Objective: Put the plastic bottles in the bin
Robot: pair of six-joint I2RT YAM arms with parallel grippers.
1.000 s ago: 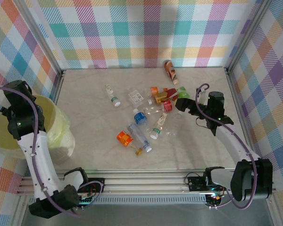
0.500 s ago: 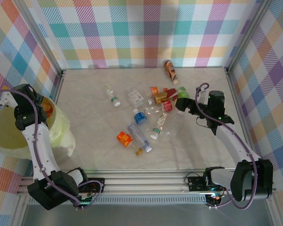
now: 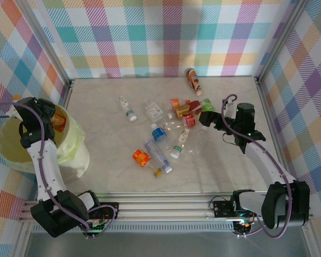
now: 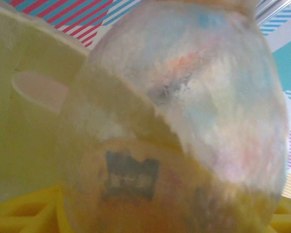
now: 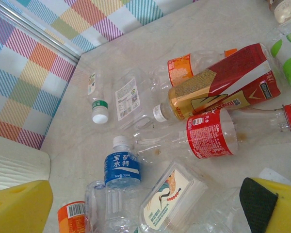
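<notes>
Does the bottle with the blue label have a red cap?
No, the blue-labelled bottle lying on the table carries a white cap in the right wrist view.

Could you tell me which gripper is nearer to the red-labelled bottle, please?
Right. The right gripper, open, is just to the right of the red-labelled bottle; the left gripper is far off to its left, above the bin, letting go of an orange bottle.

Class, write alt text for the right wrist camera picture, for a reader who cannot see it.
Plastic bottles lie scattered on a pale marbled table, among them a red-labelled one, a blue-labelled one and a red-and-gold one. The open right gripper hovers above, its yellow fingers at the lower corners. A plaid wall stands behind.
</notes>
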